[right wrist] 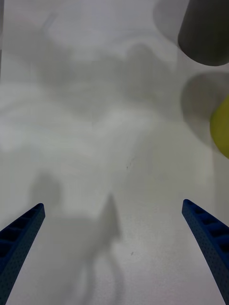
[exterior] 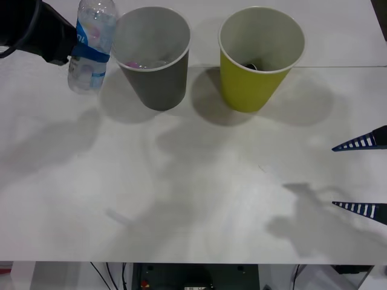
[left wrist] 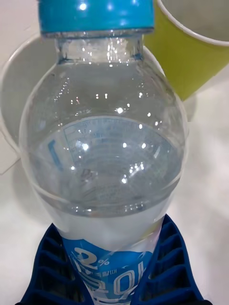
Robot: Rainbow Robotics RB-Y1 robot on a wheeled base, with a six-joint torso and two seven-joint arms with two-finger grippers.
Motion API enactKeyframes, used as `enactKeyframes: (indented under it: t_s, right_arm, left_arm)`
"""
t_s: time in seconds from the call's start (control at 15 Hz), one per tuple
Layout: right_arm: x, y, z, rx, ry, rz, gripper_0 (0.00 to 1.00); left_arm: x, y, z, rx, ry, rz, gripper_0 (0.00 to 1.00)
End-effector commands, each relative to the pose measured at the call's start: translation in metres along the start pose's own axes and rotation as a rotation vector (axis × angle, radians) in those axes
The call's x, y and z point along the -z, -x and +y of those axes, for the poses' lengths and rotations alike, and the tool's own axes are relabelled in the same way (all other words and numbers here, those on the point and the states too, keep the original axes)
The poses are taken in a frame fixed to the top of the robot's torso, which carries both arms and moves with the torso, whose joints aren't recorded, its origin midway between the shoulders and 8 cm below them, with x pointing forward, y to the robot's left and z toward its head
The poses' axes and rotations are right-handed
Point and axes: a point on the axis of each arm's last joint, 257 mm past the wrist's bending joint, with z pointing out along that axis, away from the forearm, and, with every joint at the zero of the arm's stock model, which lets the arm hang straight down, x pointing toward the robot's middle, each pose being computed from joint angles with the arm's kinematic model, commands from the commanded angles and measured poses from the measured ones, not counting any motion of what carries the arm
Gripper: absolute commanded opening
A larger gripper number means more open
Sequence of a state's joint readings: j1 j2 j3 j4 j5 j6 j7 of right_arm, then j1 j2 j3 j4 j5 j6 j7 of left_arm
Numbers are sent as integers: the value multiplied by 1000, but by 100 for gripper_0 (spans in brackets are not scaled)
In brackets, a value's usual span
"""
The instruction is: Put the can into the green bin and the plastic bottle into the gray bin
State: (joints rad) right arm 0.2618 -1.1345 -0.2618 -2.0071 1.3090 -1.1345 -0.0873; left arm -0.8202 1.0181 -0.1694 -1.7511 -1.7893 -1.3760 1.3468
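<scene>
— Gripping the plastic bottle (exterior: pixel 92 45) at its label, the left hand (exterior: pixel 71 49) is up at the far left of the table (exterior: pixel 193 199), is that right?

— Yes. Its blue ribbed fingers (left wrist: pixel 50 267) are closed around the bottle's lower body, and the light blue cap (left wrist: pixel 95 16) points away from the wrist. From the front the bottle looks roughly upright, just beside the gray bin (exterior: pixel 154 57), on that bin's left.

— Is it over the bin's mouth?

— No, it is off to the side of the rim. Its base is clear of the table.

— And the bins?

— The gray bin stands upright on the table, with the green bin (exterior: pixel 260 57) upright just to its right, close but apart. Something small and pinkish lies at the bottom of the gray bin, and something dark lies at the bottom of the green one; I can't make out what either is.

— The right hand?

— The right hand (exterior: pixel 361 175) hangs at the table's right edge, its two fingers spread wide with nothing between them. From its wrist the bare table lies below, with both bins at the right edge.
</scene>
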Motion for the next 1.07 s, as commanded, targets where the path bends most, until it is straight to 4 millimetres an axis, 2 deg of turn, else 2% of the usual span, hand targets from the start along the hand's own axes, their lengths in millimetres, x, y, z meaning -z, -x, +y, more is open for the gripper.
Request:
enactKeyframes:
  t_s: [0.07,0.33,0.47,0.87,1.07]
  right_arm:
    - [0,0,0,0,0,0,100]
    - [0,0,0,0,0,0,100]
    - [0,0,0,0,0,0,100]
    - [0,0,0,0,0,0,100]
    - [0,0,0,0,0,0,100]
  left_arm:
    - [-9,35,10,2,-2,20,0]
    - [-29,80,25,96,-21,-21,0]
    - [-40,92,31,134,-29,-36,0]
    - [-56,102,38,128,3,-14,5]
    - [-56,104,36,130,-6,-20,18]
